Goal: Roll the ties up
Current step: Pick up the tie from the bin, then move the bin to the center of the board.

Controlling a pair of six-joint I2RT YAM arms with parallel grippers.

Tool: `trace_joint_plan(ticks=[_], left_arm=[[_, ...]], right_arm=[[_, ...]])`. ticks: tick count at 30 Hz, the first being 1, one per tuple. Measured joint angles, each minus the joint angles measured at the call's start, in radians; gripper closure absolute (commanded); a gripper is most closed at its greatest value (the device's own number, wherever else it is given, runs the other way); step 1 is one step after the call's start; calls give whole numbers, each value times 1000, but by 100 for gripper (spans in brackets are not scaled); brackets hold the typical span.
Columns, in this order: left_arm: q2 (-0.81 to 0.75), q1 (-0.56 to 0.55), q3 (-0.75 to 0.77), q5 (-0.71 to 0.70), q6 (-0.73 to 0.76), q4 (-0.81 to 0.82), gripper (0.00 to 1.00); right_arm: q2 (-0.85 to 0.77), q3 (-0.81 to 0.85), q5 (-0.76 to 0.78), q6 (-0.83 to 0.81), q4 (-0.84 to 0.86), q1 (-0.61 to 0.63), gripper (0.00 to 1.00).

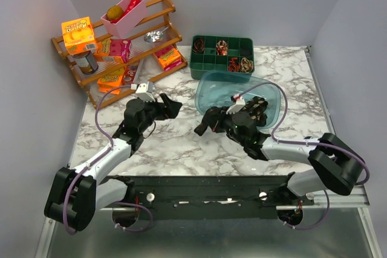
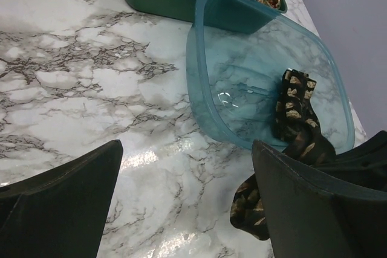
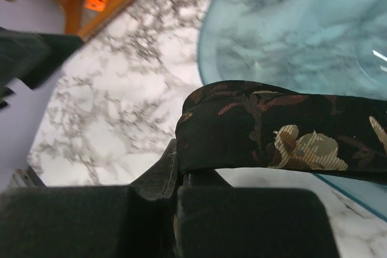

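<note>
A dark brown-black tie (image 2: 296,113) with tan motifs hangs over the near rim of the clear blue bin (image 2: 199,89), its end held up above the marble. My right gripper (image 3: 178,179) is shut on that tie (image 3: 272,131) near its folded end, just outside the bin (image 3: 290,28). In the top view the right gripper (image 1: 204,126) sits at the bin's near left corner, and the tie (image 1: 259,108) trails back into the bin (image 1: 242,83). My left gripper (image 1: 170,107) is wide open and empty over bare marble, left of the bin. The tie's end is off by its right finger.
A green divided tray (image 1: 205,64) behind the bin holds several small coiled ties (image 1: 242,63). A wooden rack (image 1: 157,4) with boxes, cans and a pink bin stands at the back left. Purple cables loop off both arms.
</note>
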Motion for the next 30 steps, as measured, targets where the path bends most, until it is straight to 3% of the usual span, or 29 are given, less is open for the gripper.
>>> trace_joint_plan(ticks=[10, 21, 30], left_arm=[[32, 26, 27, 88, -120, -35, 1], [188, 88, -3, 339, -440, 265, 1], [195, 88, -18, 390, -476, 309, 1]], right_arm=[[-40, 135, 13, -2, -5, 0, 99], [57, 201, 17, 16, 24, 0, 99], [60, 221, 32, 20, 61, -3, 99]])
